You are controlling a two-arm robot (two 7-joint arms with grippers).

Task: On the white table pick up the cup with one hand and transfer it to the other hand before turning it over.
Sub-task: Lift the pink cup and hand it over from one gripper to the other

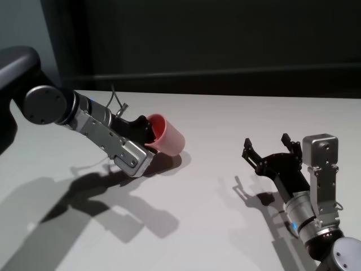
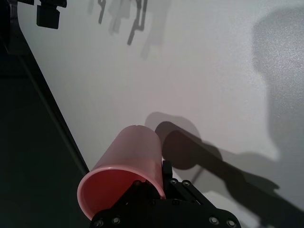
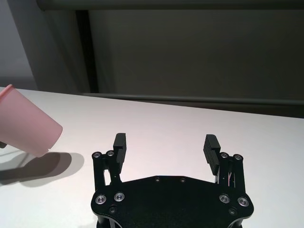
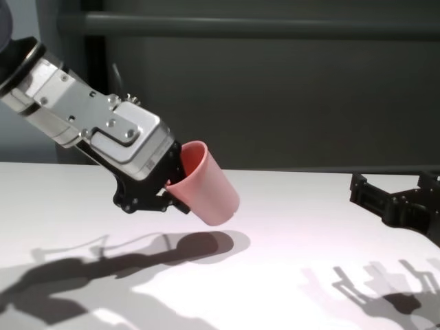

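The pink cup (image 1: 169,139) hangs tilted just above the white table (image 1: 225,113), its open mouth toward my left arm and its base pointing down and to the right. My left gripper (image 1: 149,136) is shut on the cup's rim, one finger inside the mouth and one outside. In the left wrist view the cup (image 2: 130,156) sits right in front of the left gripper (image 2: 152,184). The chest view shows the cup (image 4: 208,187) above its own shadow. My right gripper (image 1: 267,142) stands open and empty at the right, low over the table, well apart from the cup (image 3: 23,126).
A dark wall panel (image 1: 225,39) runs along the table's far edge. Arm shadows fall across the near left of the tabletop (image 4: 309,227). Bare white surface lies between the two grippers.
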